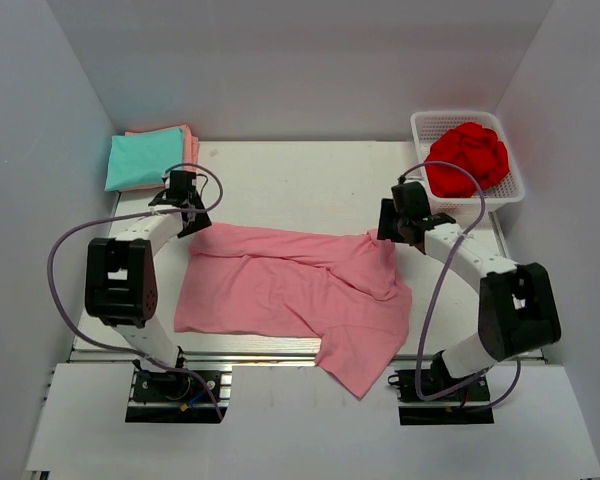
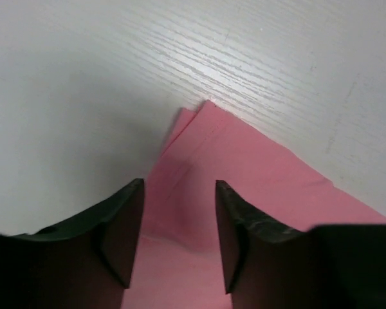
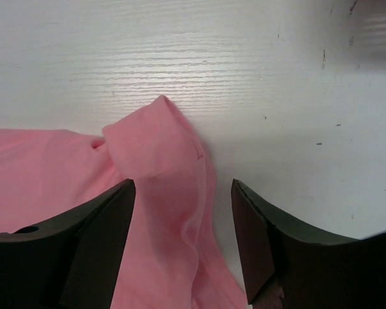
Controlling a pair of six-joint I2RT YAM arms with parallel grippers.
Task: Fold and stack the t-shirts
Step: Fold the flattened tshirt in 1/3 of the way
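A light pink t-shirt (image 1: 290, 290) lies spread and partly folded across the middle of the table, one part hanging over the near edge. My left gripper (image 1: 187, 212) is open over its far left corner (image 2: 206, 148), jaws astride the cloth. My right gripper (image 1: 392, 228) is open over its far right corner (image 3: 161, 154), which is bunched between the jaws. A folded teal t-shirt (image 1: 143, 158) lies on a salmon-orange one (image 1: 191, 143) at the far left corner.
A white mesh basket (image 1: 510, 185) at the far right holds a crumpled red cloth (image 1: 468, 157). White walls close in the table on three sides. Bare white tabletop (image 1: 300, 180) lies beyond the pink shirt.
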